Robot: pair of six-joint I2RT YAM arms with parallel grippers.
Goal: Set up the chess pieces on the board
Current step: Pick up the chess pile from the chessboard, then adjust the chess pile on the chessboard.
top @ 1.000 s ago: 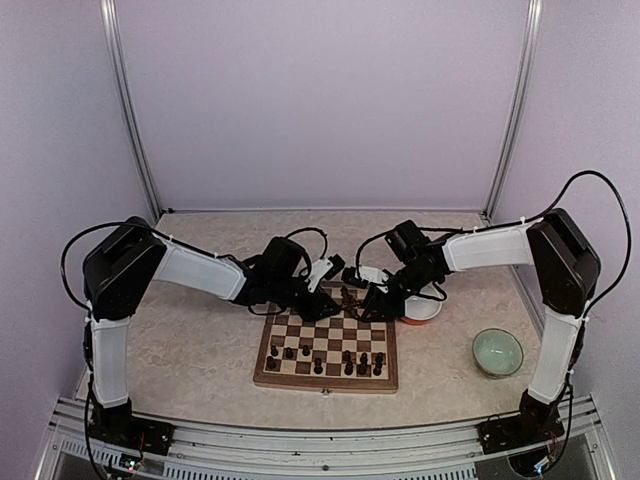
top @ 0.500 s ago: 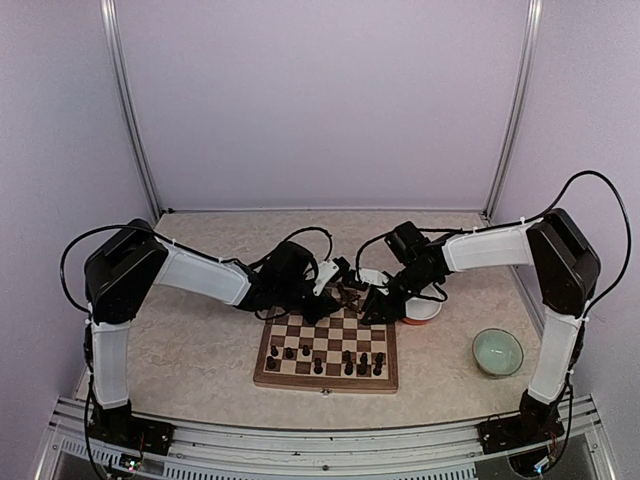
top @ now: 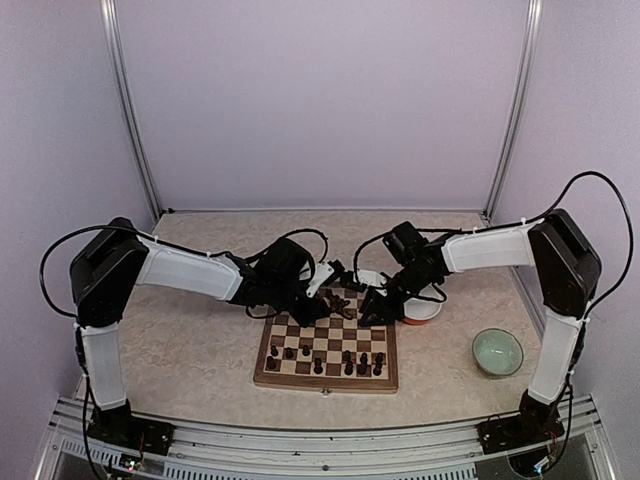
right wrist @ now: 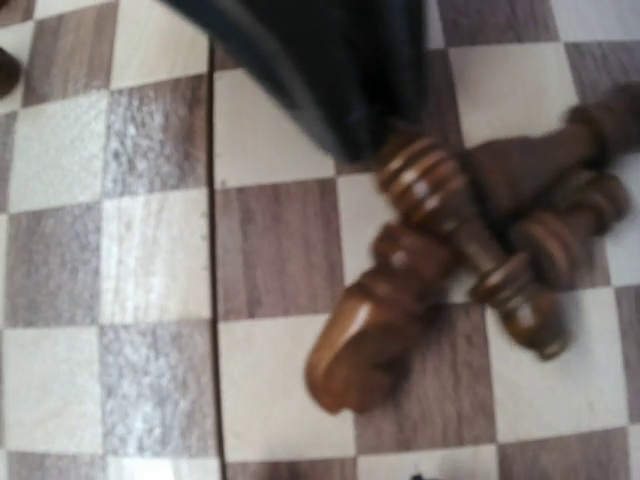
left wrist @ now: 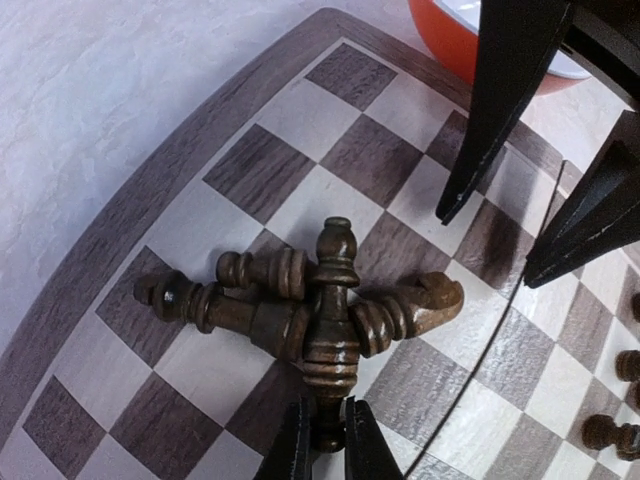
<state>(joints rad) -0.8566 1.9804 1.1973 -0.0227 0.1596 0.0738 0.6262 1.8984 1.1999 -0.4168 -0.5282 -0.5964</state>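
Left arm stretched low over counter [top: 190,345], wrist tipped down at far edge of board [top: 326,383]. Left gripper [left wrist: 325,452] clamped on base of tall piece [left wrist: 335,300], which crosses over heap of toppled chess pieces [left wrist: 250,300] on far squares. Right arm reaches in opposite; right gripper [left wrist: 488,248] fingers apart, tips near board, nothing between. Right wrist view blurred, own fingers barely showing. Orange bowl [left wrist: 450,40] cut off by frame edge.
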